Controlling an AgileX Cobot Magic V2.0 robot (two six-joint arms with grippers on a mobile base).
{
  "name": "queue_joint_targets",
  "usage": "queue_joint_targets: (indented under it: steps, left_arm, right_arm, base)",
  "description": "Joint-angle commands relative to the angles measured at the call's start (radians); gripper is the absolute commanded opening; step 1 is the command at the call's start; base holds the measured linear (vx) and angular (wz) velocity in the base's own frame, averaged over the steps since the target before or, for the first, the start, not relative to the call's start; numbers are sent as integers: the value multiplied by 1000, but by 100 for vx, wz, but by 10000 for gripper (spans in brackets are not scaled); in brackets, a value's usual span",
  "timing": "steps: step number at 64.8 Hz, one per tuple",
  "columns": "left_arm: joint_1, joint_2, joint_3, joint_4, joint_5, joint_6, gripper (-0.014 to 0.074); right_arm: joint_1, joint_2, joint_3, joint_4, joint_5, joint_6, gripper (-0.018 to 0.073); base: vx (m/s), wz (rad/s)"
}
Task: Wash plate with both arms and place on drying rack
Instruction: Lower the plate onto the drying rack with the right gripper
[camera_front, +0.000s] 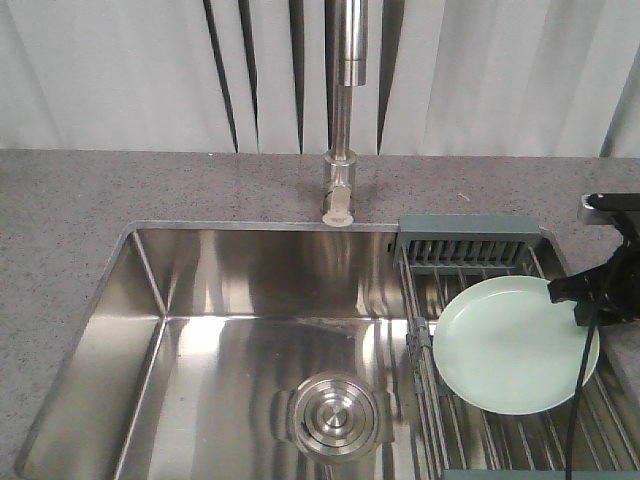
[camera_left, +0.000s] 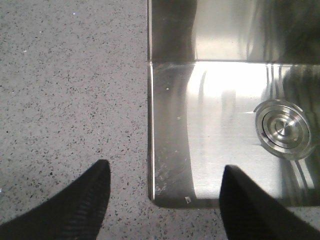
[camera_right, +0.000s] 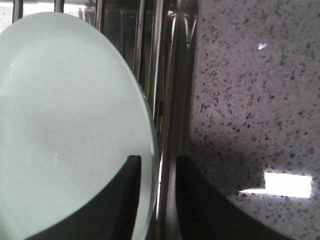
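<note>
Plate (camera_front: 510, 345) is laid face up on the drying rack (camera_front: 468, 243), beside the steel sink (camera_front: 230, 300) in a grey speckled counter (camera_front: 80, 220). The left claw (camera_left: 165, 200) is held wide open, empty. The rim is straddled by the right claw (camera_right: 158, 200); squeezing cannot be told.

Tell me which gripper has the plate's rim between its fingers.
The right gripper: the rim of the plate sits between its fingers. The left gripper hangs open over the corner of the sink, holding nothing.
</note>
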Motion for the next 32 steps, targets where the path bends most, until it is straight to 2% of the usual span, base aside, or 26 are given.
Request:
queue_joint_targets:
  steps: [1,8,22,32]
  left_arm:
    - [-2,1,-24,5,-55,-10,441]
    - [-2,1,-24,5,-55,-10,441]
    - [-2,1,-24,5,-55,-10,441]
    - [-2,1,-24,5,-55,-10,441]
  right_arm:
    - [-3,-38,-26,-1,-31,3,304]
    - [-3,-68,-26,-1,-15,18,354]
    - [0,-179,-25,36,62,18,353]
    - [68,-289,-25,8,97,37,353]
  base:
    - [0,0]
    - [0,0]
    - [0,0]
    - [0,0]
